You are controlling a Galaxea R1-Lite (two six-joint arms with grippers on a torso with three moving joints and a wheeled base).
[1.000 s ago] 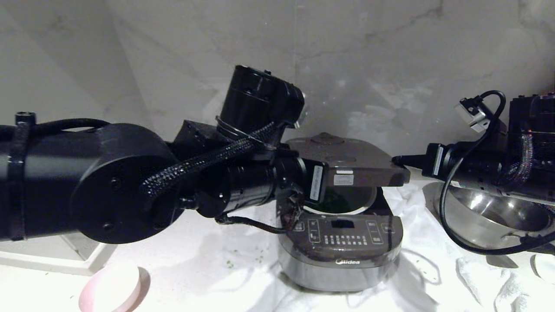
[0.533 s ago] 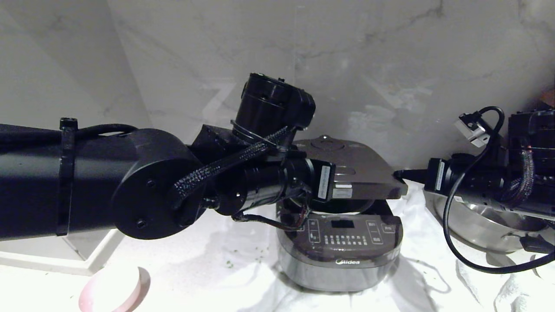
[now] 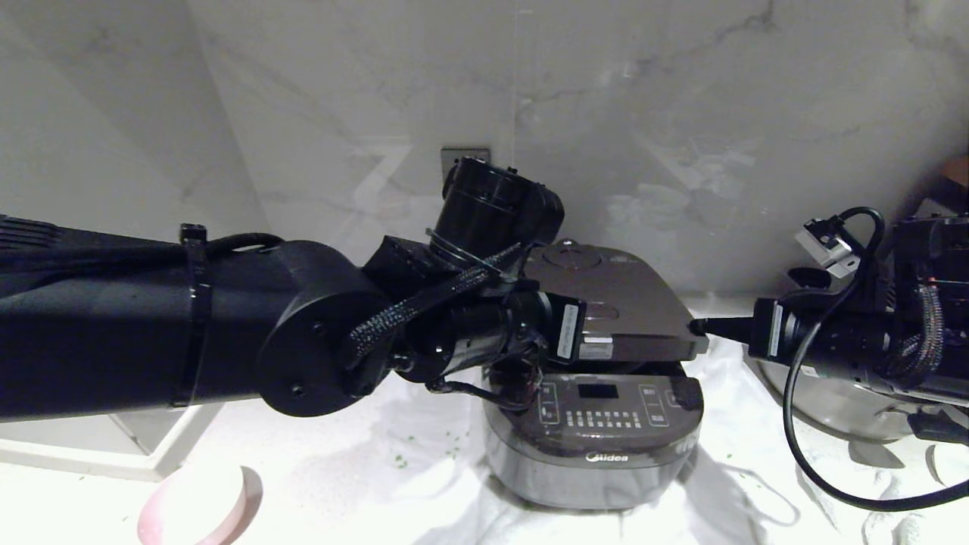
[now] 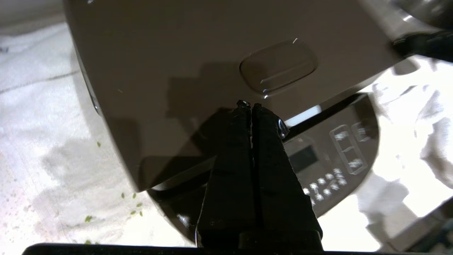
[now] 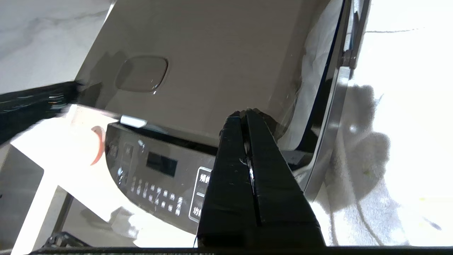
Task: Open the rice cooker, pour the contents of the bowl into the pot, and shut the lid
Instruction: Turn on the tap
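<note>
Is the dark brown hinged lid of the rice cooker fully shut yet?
No, the dark brown lid hangs tilted above the cooker's body, with a gap at its front edge over the button panel.

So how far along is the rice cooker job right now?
Pouring looks done: the pink bowl sits aside on the counter. In hand: both shut end effectors, left and right, press on the lid, which stands slightly ajar above the rice cooker. Left: latching it fully shut.
</note>
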